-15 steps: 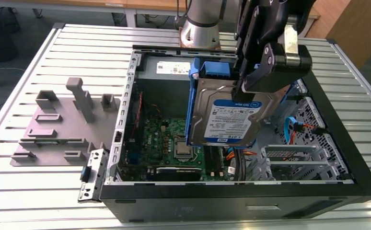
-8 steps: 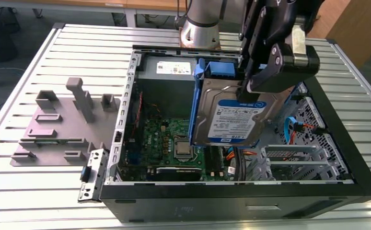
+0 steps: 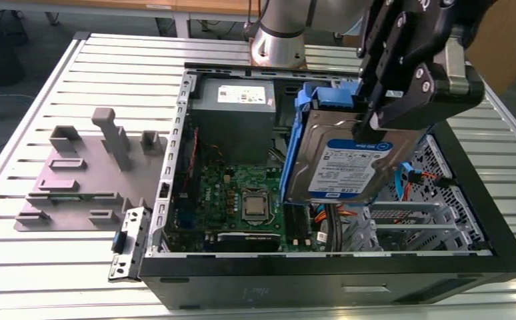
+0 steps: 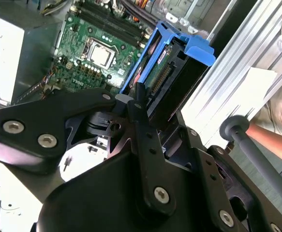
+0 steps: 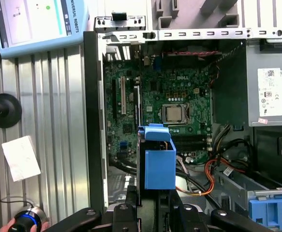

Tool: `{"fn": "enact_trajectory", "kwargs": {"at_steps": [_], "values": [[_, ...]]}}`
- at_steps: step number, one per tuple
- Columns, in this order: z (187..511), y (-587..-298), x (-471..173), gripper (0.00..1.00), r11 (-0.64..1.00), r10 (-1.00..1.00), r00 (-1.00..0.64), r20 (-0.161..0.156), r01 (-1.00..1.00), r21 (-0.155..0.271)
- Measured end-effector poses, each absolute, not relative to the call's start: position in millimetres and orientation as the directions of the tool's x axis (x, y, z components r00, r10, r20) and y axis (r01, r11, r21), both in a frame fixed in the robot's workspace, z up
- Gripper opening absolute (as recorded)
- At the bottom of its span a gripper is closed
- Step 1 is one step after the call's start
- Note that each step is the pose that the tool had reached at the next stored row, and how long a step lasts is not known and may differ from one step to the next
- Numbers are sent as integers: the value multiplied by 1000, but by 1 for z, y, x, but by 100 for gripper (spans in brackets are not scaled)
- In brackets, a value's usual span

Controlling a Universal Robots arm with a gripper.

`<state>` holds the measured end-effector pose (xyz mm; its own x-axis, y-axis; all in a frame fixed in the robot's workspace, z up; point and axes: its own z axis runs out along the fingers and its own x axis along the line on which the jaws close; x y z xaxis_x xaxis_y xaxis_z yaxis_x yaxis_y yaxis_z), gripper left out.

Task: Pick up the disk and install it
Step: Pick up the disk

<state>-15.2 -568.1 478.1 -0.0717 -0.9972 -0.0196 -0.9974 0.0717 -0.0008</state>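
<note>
Reaches steeply down with the claw [image 3: 371, 130] over the open computer case [image 3: 329, 283]. Pinches the disk [image 3: 345, 165] by its upper end, closed narrow across its thickness. Holds it hanging directly below the claw, tilted, silver face and label outward, above the motherboard [image 3: 236, 193], near the power supply [image 3: 236, 113].

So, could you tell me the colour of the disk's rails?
Blue, seen best on the disk in the exterior view.

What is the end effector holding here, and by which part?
The end effector is shut on the disk, gripping it at its upper end, with the disk hanging over the open computer case.
</note>
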Motion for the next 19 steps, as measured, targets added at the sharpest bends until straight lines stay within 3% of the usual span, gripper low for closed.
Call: {"fn": "enact_trajectory", "kwargs": {"at_steps": [19], "values": [[478, -568, 36, 35, 72, -997, -72, -20, -997, 0]]}}
